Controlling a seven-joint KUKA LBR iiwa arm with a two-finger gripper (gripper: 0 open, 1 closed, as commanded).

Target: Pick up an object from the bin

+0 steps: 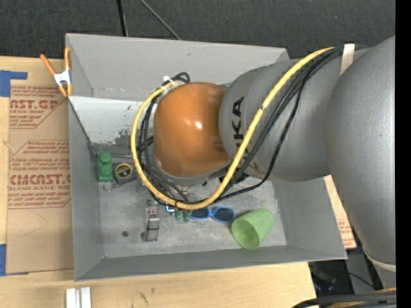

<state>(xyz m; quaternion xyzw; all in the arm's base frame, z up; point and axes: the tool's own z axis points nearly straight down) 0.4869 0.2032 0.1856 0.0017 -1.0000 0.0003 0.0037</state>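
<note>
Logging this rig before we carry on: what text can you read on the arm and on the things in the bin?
"KA": black letters, running sideways on the grey arm beside its orange cover; the rest of the word is out of sight.
Yellow round thing at the bin's left: any markings are too small to read.
Green cup, blue glasses, small green bottle: no text that I can see.

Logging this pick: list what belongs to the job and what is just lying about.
Job: arm; bin; nearest its wrist, blue glasses and grey metal clip.
Lying about: green cup, on its side; green bottle; yellow-and-black round thing.
</note>
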